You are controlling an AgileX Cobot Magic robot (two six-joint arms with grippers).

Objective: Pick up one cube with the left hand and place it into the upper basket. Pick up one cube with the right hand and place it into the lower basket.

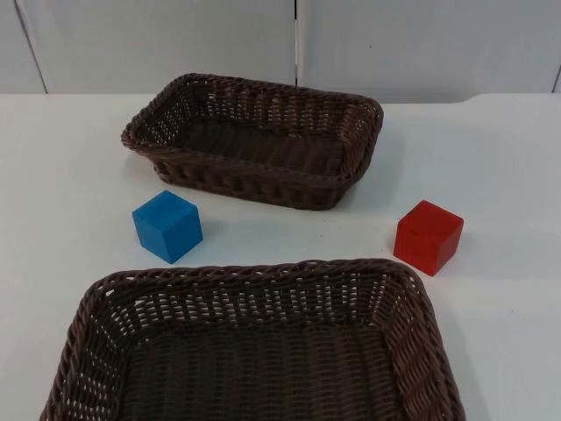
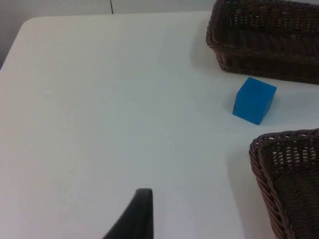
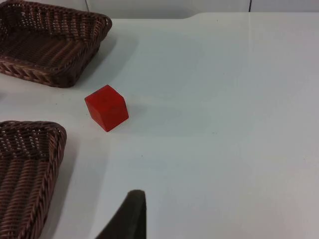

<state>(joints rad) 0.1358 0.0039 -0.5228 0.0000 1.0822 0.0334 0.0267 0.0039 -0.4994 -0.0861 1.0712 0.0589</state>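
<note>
Top view showed the blue cube (image 1: 166, 225) and red cube (image 1: 428, 236) sitting on the table (image 1: 491, 158) between both baskets. Nothing was done yet. Whether either gripper was open or closed could not be told.

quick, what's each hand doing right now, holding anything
Left hand: open or closed cannot be told, back from the blue cube, holding nothing.
Right hand: open or closed cannot be told, back from the red cube, holding nothing.
</note>
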